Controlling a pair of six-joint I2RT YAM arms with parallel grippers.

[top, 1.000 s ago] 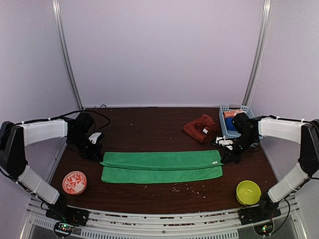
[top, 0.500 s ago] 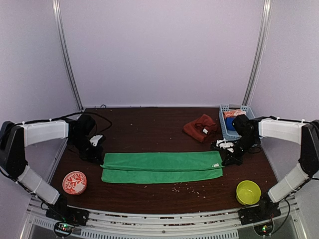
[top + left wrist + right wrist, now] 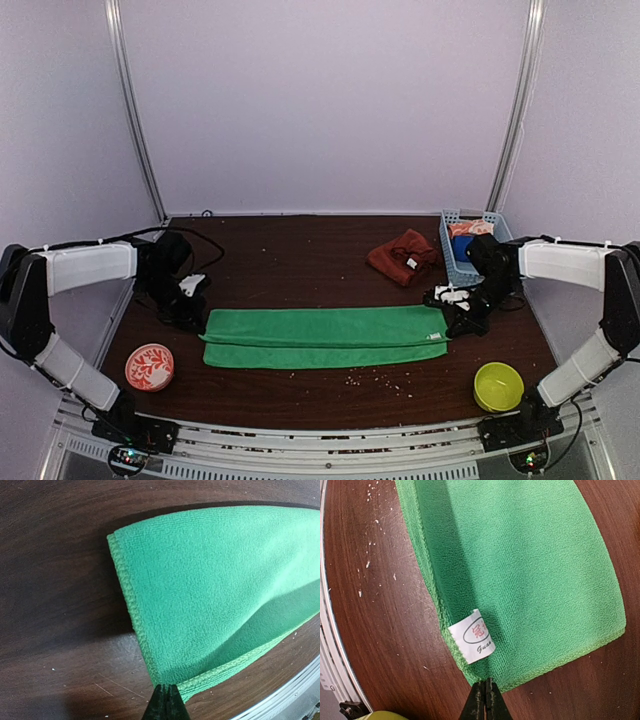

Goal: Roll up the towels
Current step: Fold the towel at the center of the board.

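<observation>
- Left gripper [image 3: 166, 700]: clenched on the near left corner of the green towel [image 3: 325, 335]. Only the hem is pinched. Judgement: a grip this thin may slip if the corner is pulled against the dragging cloth.
- Green towel: lies lengthwise across the middle of the table [image 3: 300, 250], folded along its length. The upper layer is short of the near edge, so a strip of the lower layer shows in front.
- Risk, centre: the span between the two arms is unsupported. If the arms pull unevenly, the fold may skew or wrinkle, and the later roll would come out crooked.
- Crumbs [image 3: 370, 378]: scattered just in front of the towel. They may be caught in the cloth if it is drawn further forward.
- Right gripper [image 3: 485, 692]: clenched on the near right corner, just beside the white label [image 3: 471, 636]. The hold is equally thin, so the same slipping risk applies.
- Rust-red towel [image 3: 400, 255]: bunched at the back right, beside the blue basket [image 3: 447, 262], not yet rolled.
- Change over the last second: both grippers are nearer the front edge. The upper layer has come forward with them, and the visible strip of lower layer is narrower.
</observation>
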